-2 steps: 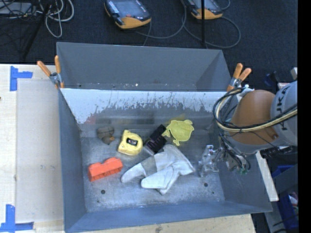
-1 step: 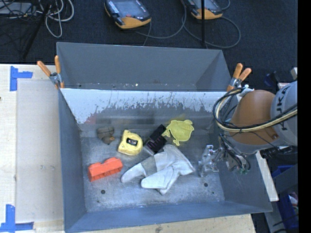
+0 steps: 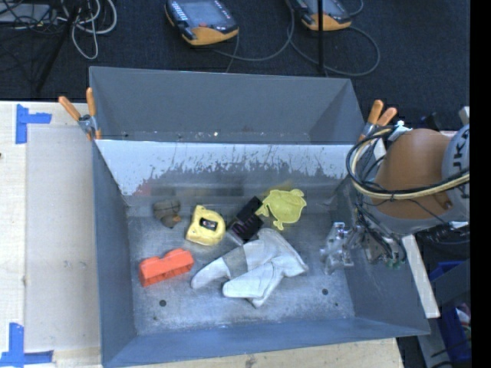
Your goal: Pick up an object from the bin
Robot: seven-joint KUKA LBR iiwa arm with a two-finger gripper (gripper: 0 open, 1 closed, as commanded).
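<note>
My gripper hangs low at the right side of the bin, close to the right wall. Nothing shows in it. Just to its left lies a crumpled white-grey work glove, a short gap away. Behind the glove sits a small black boxy thing, and beside that a yellow animal-shaped toy near the back wall.
Further left lie a yellow tape measure, an orange block and a small grey-brown lump. The arm with its orange cover and looped cables stands over the bin's right rim. The bin walls slope steeply inward.
</note>
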